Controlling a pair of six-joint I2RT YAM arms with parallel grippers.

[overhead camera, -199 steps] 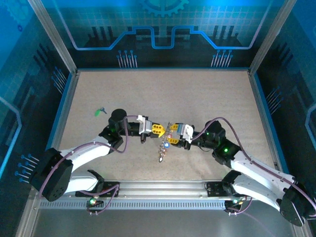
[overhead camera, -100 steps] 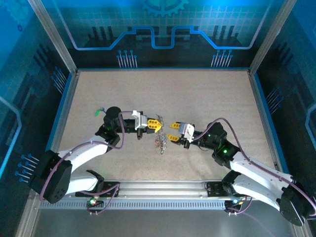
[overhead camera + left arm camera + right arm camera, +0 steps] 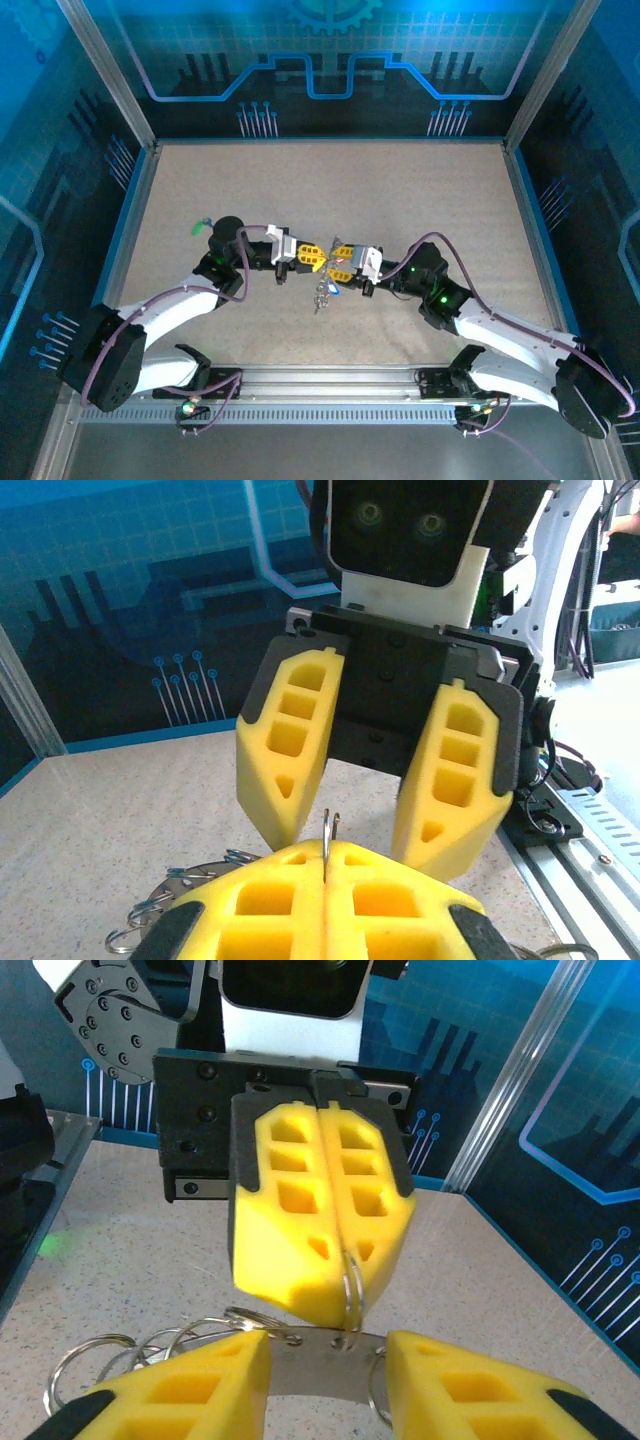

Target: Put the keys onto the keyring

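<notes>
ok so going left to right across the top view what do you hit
green-tagged key → left fingers → right fingers; the keyring hangs under where the fingers meet, so it has no clear place

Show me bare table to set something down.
Bare: the far table up to the back wall, and the right side. Crowded: the middle, where the left tool and right tool meet at the keyring; a green-tagged key lies far left.

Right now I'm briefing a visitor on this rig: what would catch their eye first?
Two yellow-fingered grippers meet nose to nose at the front centre of the table: the left gripper shut on the keyring, the right gripper open around it. A bunch of keys hangs off the ring, and a green-tagged key lies alone at the left.
</notes>
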